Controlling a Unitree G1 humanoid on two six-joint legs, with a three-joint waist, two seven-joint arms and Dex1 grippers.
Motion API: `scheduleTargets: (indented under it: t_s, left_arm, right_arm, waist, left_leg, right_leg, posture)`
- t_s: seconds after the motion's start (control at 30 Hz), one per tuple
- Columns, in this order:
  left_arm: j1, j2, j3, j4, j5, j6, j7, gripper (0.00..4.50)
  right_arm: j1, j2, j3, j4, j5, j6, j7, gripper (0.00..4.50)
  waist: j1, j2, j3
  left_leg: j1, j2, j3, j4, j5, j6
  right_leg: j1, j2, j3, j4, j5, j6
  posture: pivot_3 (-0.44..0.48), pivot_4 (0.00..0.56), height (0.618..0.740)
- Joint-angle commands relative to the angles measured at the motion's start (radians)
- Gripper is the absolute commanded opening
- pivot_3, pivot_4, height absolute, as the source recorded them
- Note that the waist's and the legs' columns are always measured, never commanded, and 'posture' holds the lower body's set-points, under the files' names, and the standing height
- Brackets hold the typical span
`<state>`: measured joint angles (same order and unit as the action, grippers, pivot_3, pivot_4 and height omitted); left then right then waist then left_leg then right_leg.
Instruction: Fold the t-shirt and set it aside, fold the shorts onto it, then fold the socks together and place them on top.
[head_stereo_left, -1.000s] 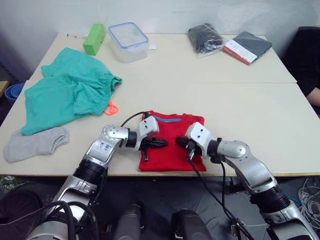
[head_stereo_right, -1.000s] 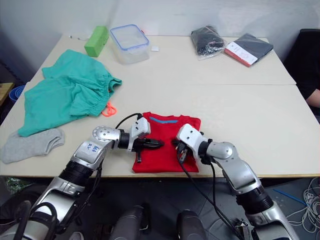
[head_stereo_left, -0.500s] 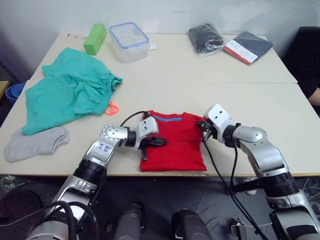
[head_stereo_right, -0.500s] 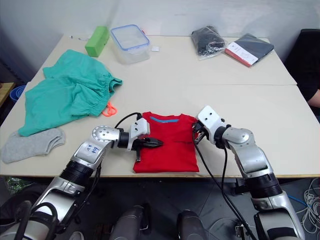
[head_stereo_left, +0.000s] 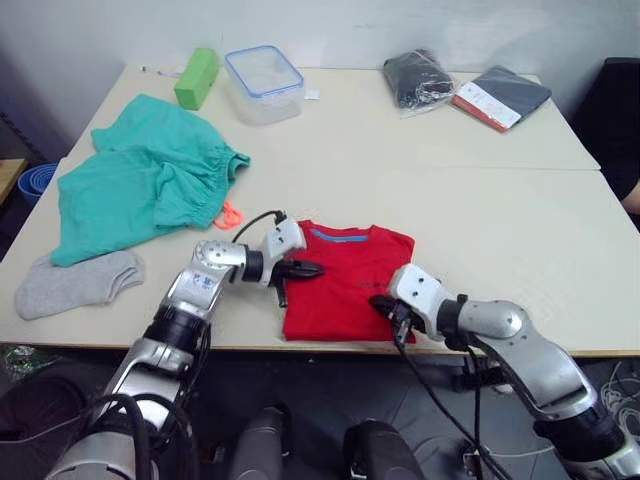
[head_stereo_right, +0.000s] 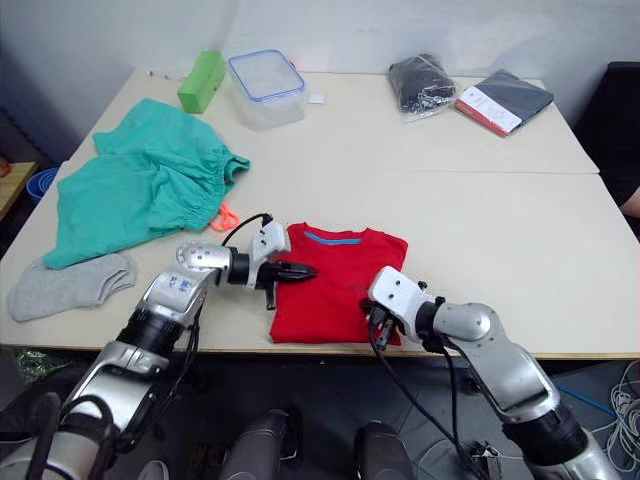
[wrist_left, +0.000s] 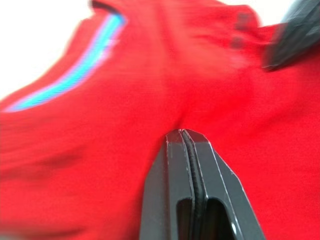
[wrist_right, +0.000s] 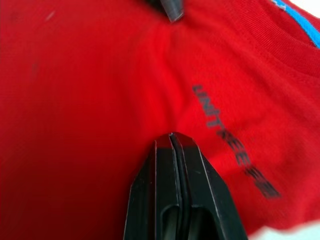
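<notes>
Both grippers shut, smoothing the folded red t-shirt (head_stereo_left: 345, 283) at the near table (head_stereo_left: 470, 200) edge.

Nearest, right gripper (head_stereo_left: 384, 305) resting on the t-shirt's near right part, fingers pressed together on a raised tuck of red cloth beside dark printed lettering. Just beyond and across the shirt, left gripper (head_stereo_left: 308, 268) likewise resting shut on the left side of the fabric, blue collar strip a little past its tips. Teal-green shorts (head_stereo_left: 140, 180) spread out well to the left of the left gripper, orange drawstring (head_stereo_left: 230, 214) poking out on the side toward it. Light grey socks (head_stereo_left: 75, 284) nearer, at the table edge, beside the shorts. Farther back: green block (head_stereo_left: 196, 77), clear lidded container (head_stereo_left: 264, 83), black bundle in a clear bag (head_stereo_left: 419, 77), and dark booklet with a red edge (head_stereo_left: 502, 95) far beyond the right gripper.
</notes>
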<state>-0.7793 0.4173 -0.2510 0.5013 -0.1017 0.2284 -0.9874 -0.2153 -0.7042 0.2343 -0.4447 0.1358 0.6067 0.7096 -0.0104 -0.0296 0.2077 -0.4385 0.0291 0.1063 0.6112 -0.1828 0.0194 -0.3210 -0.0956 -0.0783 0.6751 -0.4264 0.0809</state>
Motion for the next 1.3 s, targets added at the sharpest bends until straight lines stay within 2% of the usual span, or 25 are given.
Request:
scheduleTargets:
  t_s: [0.03, 0.13, 0.23, 0.3, 0.4, 0.47, 0.63, 0.77, 0.9, 1.03, 1.1, 1.2, 1.3]
  left_arm:
    - [-0.057, 0.015, 0.030, 0.188, 0.054, -0.092, 0.051, 0.03]
    - [-0.114, 0.038, 0.056, 0.296, 0.059, -0.155, 0.042, 0.03]
    - [-0.169, 0.070, 0.110, 0.345, 0.015, -0.137, -0.019, 0.03]
    - [-0.177, 0.098, 0.131, 0.291, -0.023, -0.103, -0.106, 0.03]
    - [-0.144, 0.119, 0.148, 0.089, -0.120, 0.032, -0.239, 0.03]
    - [-0.116, 0.116, 0.143, -0.034, -0.156, 0.097, -0.269, 0.03]
    - [-0.056, 0.050, 0.050, -0.185, -0.119, 0.105, -0.257, 0.03]
    - [-0.028, -0.007, -0.053, -0.130, -0.002, -0.023, -0.209, 0.03]
    - [-0.035, -0.064, -0.058, -0.013, 0.059, -0.035, -0.089, 0.03]
    - [0.003, -0.036, -0.063, -0.006, 0.085, -0.082, -0.090, 0.03]
    - [0.028, -0.008, -0.048, -0.044, 0.070, -0.069, -0.110, 0.03]
    - [0.049, 0.014, -0.030, -0.077, 0.054, -0.057, -0.118, 0.03]
    - [0.063, 0.021, 0.005, -0.128, 0.013, -0.017, -0.125, 0.03]
  right_arm:
    - [0.095, -0.064, -0.056, -0.067, 0.013, -0.012, 0.039, 0.00]
    - [0.186, -0.115, -0.121, -0.154, 0.062, -0.029, 0.085, 0.00]
    - [0.218, -0.120, -0.185, -0.208, 0.114, -0.017, 0.098, 0.00]
    - [0.199, -0.103, -0.230, -0.229, 0.160, 0.017, 0.088, 0.00]
    - [0.133, -0.072, -0.262, -0.232, 0.211, 0.063, 0.063, 0.00]
    - [0.090, -0.071, -0.249, -0.219, 0.208, 0.067, 0.060, 0.00]
    - [-0.083, -0.030, -0.120, -0.048, 0.118, 0.026, 0.040, 0.00]
    - [-0.200, 0.047, -0.020, 0.142, -0.004, -0.011, -0.037, 0.00]
    - [-0.211, 0.084, 0.006, 0.225, -0.068, -0.063, -0.074, 0.00]
    - [-0.169, 0.046, -0.026, 0.253, -0.116, -0.072, -0.097, 0.00]
    - [-0.134, 0.005, -0.083, 0.285, -0.136, -0.103, -0.116, 0.00]
    - [-0.103, 0.015, -0.179, 0.260, -0.071, -0.081, -0.113, 0.00]
    - [-0.083, 0.055, -0.317, 0.114, 0.121, 0.037, -0.054, 0.00]
  waist:
    - [0.007, 0.000, 0.000]
    - [0.010, 0.000, 0.000]
    - [0.004, -0.001, 0.000]
    - [-0.001, -0.001, 0.000]
    - [-0.003, -0.002, 0.001]
    - [0.000, -0.002, 0.001]
    - [0.005, -0.002, 0.001]
    - [0.006, -0.002, 0.001]
    - [0.007, -0.002, 0.001]
    - [0.006, -0.001, 0.001]
    - [0.006, -0.001, 0.001]
    - [0.007, -0.001, 0.001]
    - [0.004, -0.001, 0.001]
  left_leg:
    - [0.000, 0.000, 0.000, 0.000, 0.000, 0.000]
    - [0.000, 0.000, 0.000, 0.000, 0.000, 0.000]
    - [-0.001, 0.000, 0.000, 0.000, 0.000, 0.000]
    - [-0.001, 0.001, 0.000, -0.001, 0.000, -0.001]
    - [-0.003, 0.001, 0.000, -0.001, 0.000, -0.001]
    - [-0.003, 0.001, -0.001, -0.001, 0.000, -0.001]
    - [-0.002, 0.000, -0.001, 0.000, 0.000, -0.001]
    - [-0.002, 0.000, 0.000, 0.000, 0.000, 0.000]
    - [-0.003, 0.000, 0.000, 0.000, 0.001, -0.001]
    - [-0.003, 0.000, 0.000, 0.001, 0.001, 0.000]
    - [-0.002, 0.000, 0.000, 0.001, 0.001, 0.000]
    - [-0.001, 0.000, 0.000, 0.001, 0.001, 0.000]
    - [-0.001, 0.001, 0.000, 0.000, 0.001, 0.000]
  right_leg:
    - [0.000, 0.000, 0.000, 0.000, 0.000, 0.000]
    - [0.000, 0.000, 0.000, -0.001, 0.000, 0.000]
    - [0.000, 0.000, -0.001, -0.001, 0.000, 0.000]
    - [-0.002, 0.001, -0.001, 0.000, 0.000, 0.000]
    - [-0.002, 0.001, -0.001, 0.000, 0.000, 0.000]
    - [-0.002, 0.001, -0.001, -0.001, 0.000, 0.000]
    - [-0.001, 0.000, 0.000, -0.002, 0.000, 0.000]
    - [-0.001, 0.001, 0.000, -0.001, 0.000, 0.000]
    - [-0.002, 0.001, 0.000, -0.001, 0.000, 0.000]
    - [-0.001, 0.000, -0.001, -0.001, 0.000, 0.000]
    - [-0.001, 0.000, -0.001, 0.000, 0.000, 0.000]
    - [0.000, 0.000, -0.001, -0.001, 0.000, 0.000]
    - [0.000, 0.000, -0.001, 0.000, 0.000, 0.000]
  posture:
    - [0.000, 0.150, 0.740]
    - [0.000, 0.150, 0.740]
    - [0.000, 0.150, 0.740]
    - [0.000, 0.150, 0.740]
    - [0.000, 0.150, 0.740]
    - [0.000, 0.150, 0.740]
    - [0.000, 0.150, 0.740]
    - [0.000, 0.150, 0.740]
    - [0.000, 0.150, 0.740]
    - [0.000, 0.150, 0.740]
    - [0.000, 0.150, 0.740]
    - [0.000, 0.150, 0.740]
    - [0.000, 0.150, 0.740]
